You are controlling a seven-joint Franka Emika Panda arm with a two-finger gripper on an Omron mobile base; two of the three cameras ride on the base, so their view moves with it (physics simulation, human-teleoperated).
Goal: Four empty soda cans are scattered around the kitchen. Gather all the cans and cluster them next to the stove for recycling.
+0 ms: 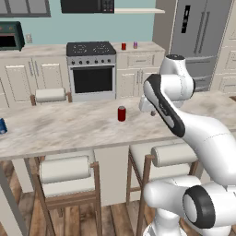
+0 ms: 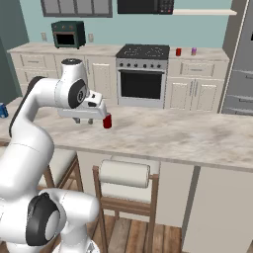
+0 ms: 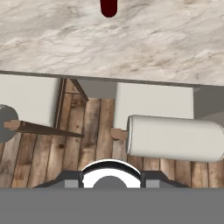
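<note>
Nearest the base, two bar stools with padded backs are tucked under the near edge of a marble island counter (image 1: 69, 129); one stool (image 1: 64, 177) is seen in the left base view on the left, the other (image 1: 173, 156) partly behind the arm. In the hand view the wooden floor (image 3: 92, 131) and a stool back (image 3: 175, 138) are looked down upon past the counter edge.

The gripper (image 2: 89, 118) is held above the island, just left of a red can in the right base view. The jaws are wide open, and nothing is seen held between them.

A red can (image 1: 121, 113) stands upright on the island, near its middle; it is seen apart from the hand. Its lower part appears at the top of the hand view. A blue can (image 1: 2, 126) stands at the far left end of the island, cut by the picture edge.

Farther back, the stove (image 1: 91, 69) is set between white cabinets along the wall. On the back counter (image 1: 143, 47) just to its right, a second red can (image 1: 123, 46) and a purple-pink can (image 1: 135, 44) stand upright, near each other but apart. A dark-green toaster oven (image 2: 68, 33) sits on the counter to the left of the stove, a black microwave (image 1: 87, 5) hangs above, and a steel fridge (image 1: 198, 37) stands at the right.
</note>
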